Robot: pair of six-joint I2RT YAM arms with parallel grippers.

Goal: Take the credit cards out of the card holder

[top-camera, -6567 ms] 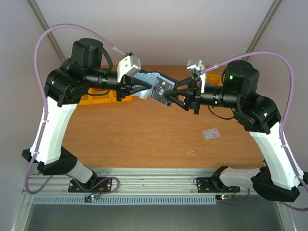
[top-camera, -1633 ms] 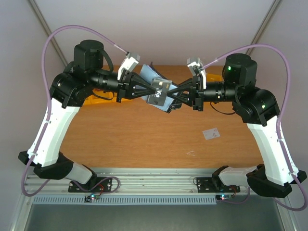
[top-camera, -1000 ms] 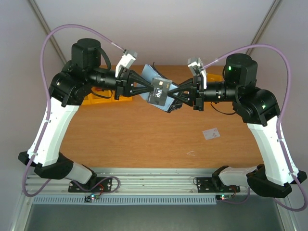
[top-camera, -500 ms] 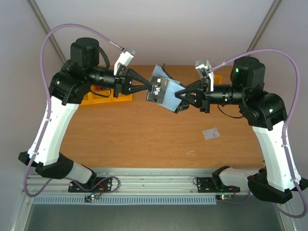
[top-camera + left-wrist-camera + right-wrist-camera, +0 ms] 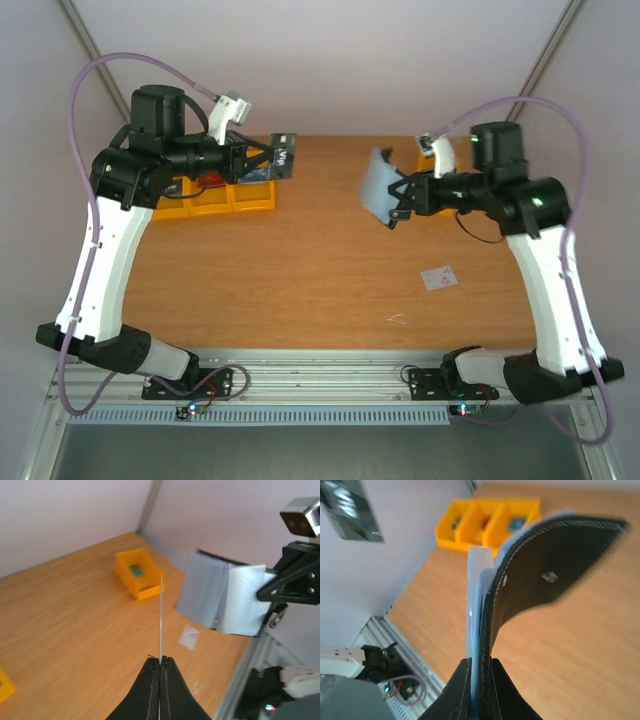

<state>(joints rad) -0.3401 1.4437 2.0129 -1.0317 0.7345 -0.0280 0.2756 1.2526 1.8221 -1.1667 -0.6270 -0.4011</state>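
Now the left gripper (image 5: pixel 266 161) pinches a dark VIP credit card (image 5: pixel 284 158) near the yellow bins (image 5: pixel 225 195), its long axis running front to back. Well apart, the right gripper (image 5: pixel 400 196) clamps the open card holder (image 5: pixel 376 185), grey-blue inside facing left, above the wooden table (image 5: pixel 320 270).

Table (image 5: pixel 300 270): flat top of orange-brown wood. At the far left stands a row of yellow bins (image 5: pixel 225 195). On the right half, toward the front, lies one whitish card (image 5: pixel 438 277), flat, with a tiny white scrap (image 5: pixel 397 319) near it but apart.
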